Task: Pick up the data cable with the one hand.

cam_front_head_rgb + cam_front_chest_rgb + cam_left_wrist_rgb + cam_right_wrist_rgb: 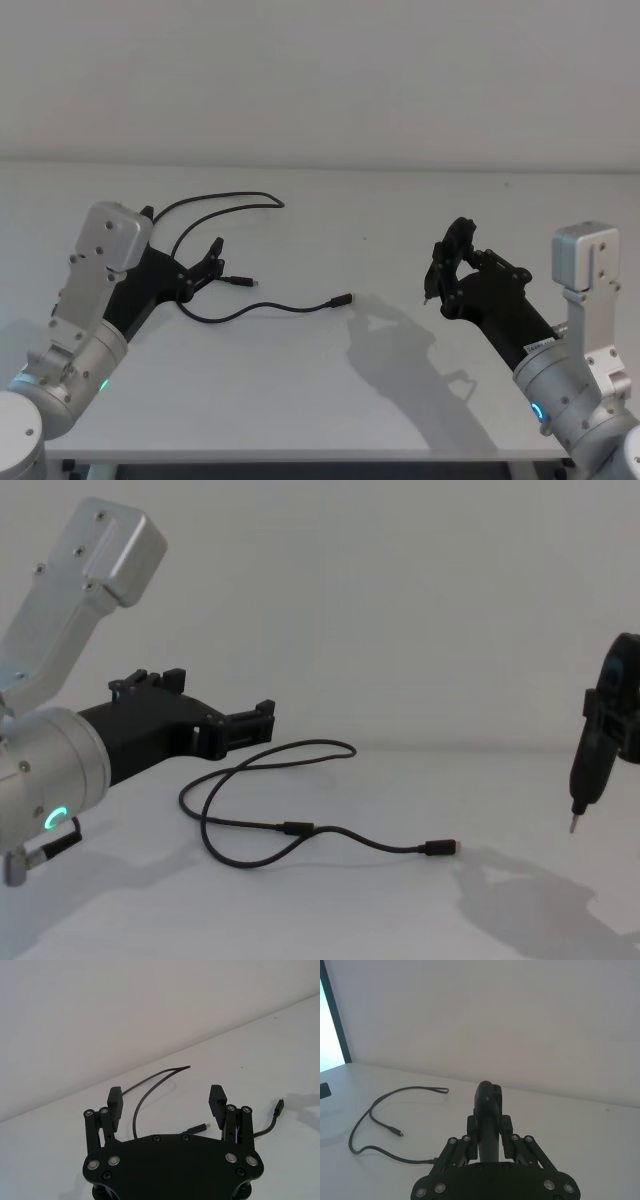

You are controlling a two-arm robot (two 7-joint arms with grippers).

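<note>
Cable (238, 281) loops at left centre of the head view, beneath my left gripper (166, 1096), its fingers spread wide, while my right gripper (488, 1092) hangs closed on a black screwdriver-like tool at right.

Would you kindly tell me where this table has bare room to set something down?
Bare: the table middle, between the data cable and the right claw, and the near strip. Crowded: the left side, where the cable loops beside the open left claw.

no readable text, no legible labels
</note>
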